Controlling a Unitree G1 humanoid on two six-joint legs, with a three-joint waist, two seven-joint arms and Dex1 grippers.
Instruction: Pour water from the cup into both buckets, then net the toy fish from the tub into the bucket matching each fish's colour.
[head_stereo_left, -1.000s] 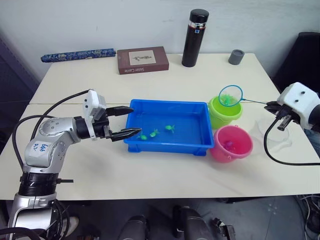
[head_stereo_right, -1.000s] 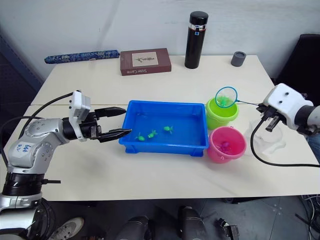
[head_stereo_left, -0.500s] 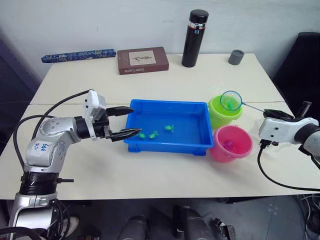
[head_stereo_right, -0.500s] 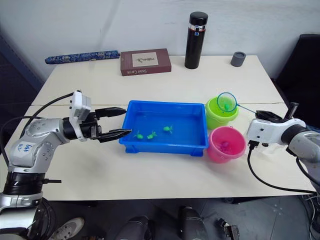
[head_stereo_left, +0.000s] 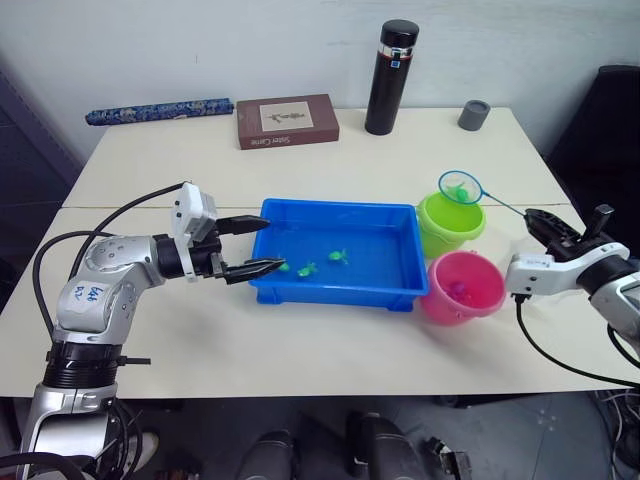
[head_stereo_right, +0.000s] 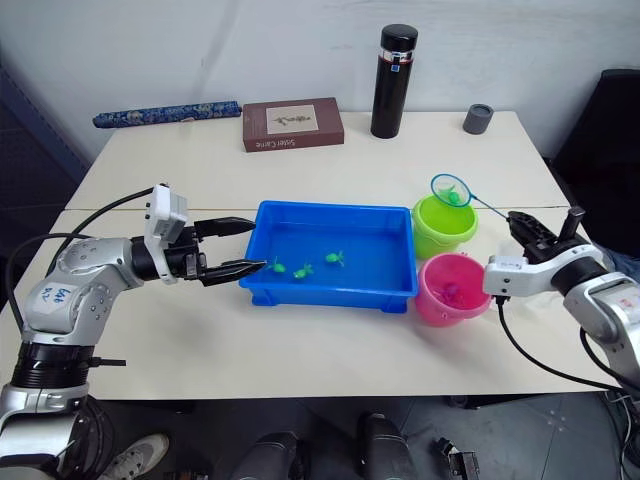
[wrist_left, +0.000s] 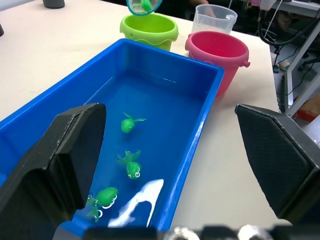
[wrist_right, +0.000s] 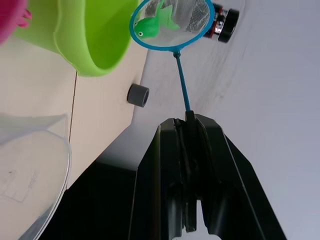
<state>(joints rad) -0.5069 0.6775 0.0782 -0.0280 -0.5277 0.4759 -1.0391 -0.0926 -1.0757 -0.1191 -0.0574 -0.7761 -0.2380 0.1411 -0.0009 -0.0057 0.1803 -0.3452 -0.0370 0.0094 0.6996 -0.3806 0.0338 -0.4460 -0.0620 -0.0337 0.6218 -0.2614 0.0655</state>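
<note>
The right gripper (wrist_right: 186, 150), fingers clamped on the net (wrist_right: 172, 22) handle, has rolled over so the green fish (wrist_right: 150, 25) now hangs beyond them above the green bucket (head_stereo_left: 450, 222), ready to tip in, while the left gripper (head_stereo_left: 252, 246) waits wide open at the tub (head_stereo_left: 335, 290).

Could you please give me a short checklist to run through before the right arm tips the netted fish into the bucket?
1. The right gripper is clamped on the thin handle of the light-blue round hoop net: ok.
2. A small green toy fish lies in the net's mesh: ok.
3. The net is by the lime green round plastic bucket, the matching colour: ok.
4. The hoop is squarely over the bucket's mouth: cannot tell; it looks near the rear rim.
5. The pink round plastic bucket stands apart from the net: ok.
6. The left gripper is open at the end of the shallow bright-blue plastic tub, away from the buckets: ok.
</note>
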